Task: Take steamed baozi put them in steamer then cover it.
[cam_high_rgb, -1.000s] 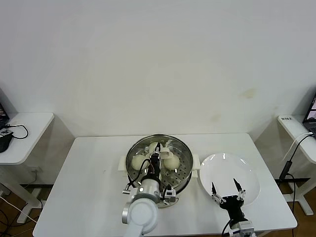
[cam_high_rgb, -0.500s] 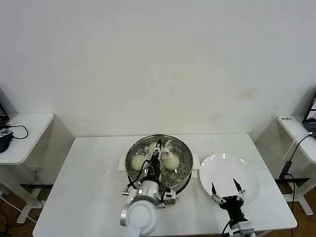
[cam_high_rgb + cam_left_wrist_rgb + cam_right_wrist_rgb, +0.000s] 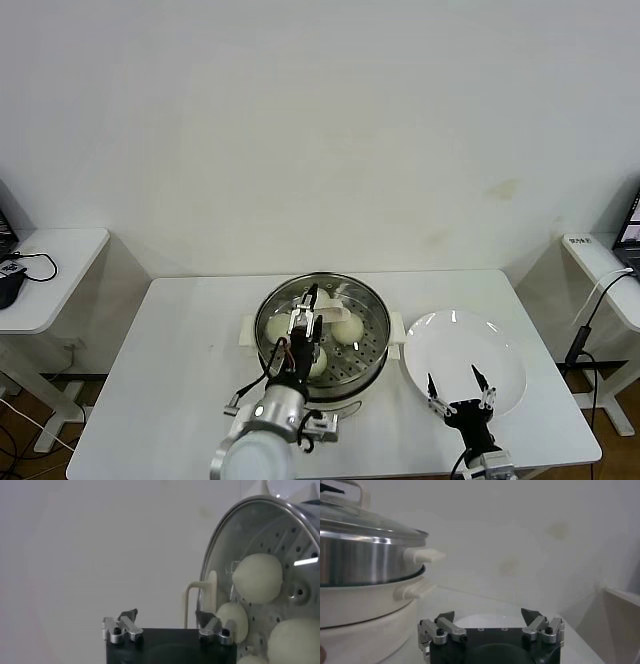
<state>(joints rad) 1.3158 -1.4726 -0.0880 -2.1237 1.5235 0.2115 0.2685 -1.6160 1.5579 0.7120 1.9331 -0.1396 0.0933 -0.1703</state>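
White table (image 3: 180, 340), empty plate (image 3: 500, 355) beside steamer (image 3: 370, 330)

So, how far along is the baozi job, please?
Done: the baozi sit in the steamer, the plate is bare, and the cover rests on top. In hand: the left hand stands open above the cover. Left: only pulling away; the right hand hangs open by the plate.
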